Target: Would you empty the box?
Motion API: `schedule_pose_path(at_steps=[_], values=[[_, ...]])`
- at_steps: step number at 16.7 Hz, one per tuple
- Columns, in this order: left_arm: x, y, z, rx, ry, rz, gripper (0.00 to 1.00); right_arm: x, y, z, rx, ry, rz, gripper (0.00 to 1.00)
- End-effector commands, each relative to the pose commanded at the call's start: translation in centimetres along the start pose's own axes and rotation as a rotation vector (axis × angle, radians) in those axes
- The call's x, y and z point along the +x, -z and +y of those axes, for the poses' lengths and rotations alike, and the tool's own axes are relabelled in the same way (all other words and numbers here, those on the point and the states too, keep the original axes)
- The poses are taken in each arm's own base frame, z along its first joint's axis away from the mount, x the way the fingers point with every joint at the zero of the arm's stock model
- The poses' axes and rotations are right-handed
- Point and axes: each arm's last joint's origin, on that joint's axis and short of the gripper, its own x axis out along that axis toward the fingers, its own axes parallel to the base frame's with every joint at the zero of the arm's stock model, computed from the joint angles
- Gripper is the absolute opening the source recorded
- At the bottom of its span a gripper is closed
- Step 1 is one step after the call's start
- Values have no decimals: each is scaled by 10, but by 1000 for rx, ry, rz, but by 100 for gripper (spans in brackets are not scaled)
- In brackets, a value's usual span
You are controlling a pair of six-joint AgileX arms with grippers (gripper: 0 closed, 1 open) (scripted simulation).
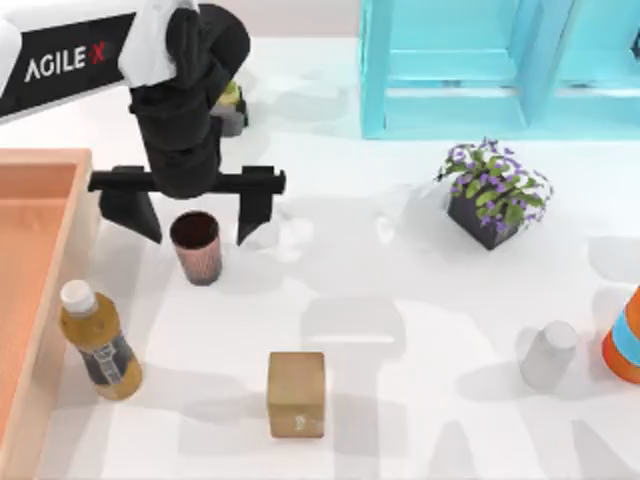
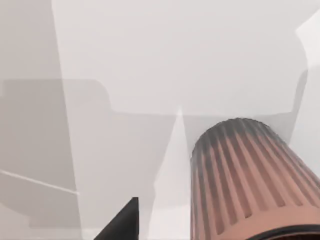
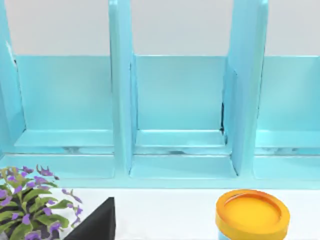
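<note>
from above i see my left claw [image 1: 197, 222] hanging over the left part of the white desk [image 1: 400, 300], its two dark fingers spread wide, one on each side of a ribbed reddish-brown cup [image 1: 196, 246] that stands upright on the desk between them; i can't tell whether either fingertip touches the cup, but the gap looks wider than the cup. the box [image 1: 35, 290] lies at the desk's left edge, its thick pale rim wall running just left of the claw's left finger, so the claw and cup sit outside it, just beside its right wall. a bottle of amber drink with a white cap [image 1: 97, 342] stands upright on the desk against or just beside that same wall, nearer the front than the cup. a small tan cube [image 1: 296, 393] stands toward the front centre, well apart from the claw. to the right are a potted plant with purple flowers [image 1: 494, 193], a white bottle [image 1: 548, 354] and an orange object [image 1: 624, 340] at the right edge; a light-blue shelf unit [image 1: 470, 65] stands at the back. in the left wrist view the cup [image 2: 245, 180] looms close, with one dark fingertip [image 2: 122, 225] beside it. the right wrist view looks at the shelf unit [image 3: 180, 115], the plant [image 3: 30, 210] and a yellow-lidded jar [image 3: 252, 215]; a dark finger [image 3: 97, 222] shows, but i cannot tell how my right claw is set.
</note>
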Motion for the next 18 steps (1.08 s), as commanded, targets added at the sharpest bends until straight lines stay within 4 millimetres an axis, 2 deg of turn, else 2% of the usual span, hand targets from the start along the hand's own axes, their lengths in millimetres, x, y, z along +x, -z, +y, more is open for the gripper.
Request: schedule_pose_path(at_steps=[9, 12, 18], values=[[-4, -1, 0, -1, 1, -2, 100, 0, 0, 0, 0, 0, 0, 100], [-25, -5, -2, 1, 4, -4, 100, 0, 0, 0, 0, 0, 0, 100], [-89, -2, -1, 4, 8, -7, 100, 0, 0, 0, 0, 0, 0, 100]])
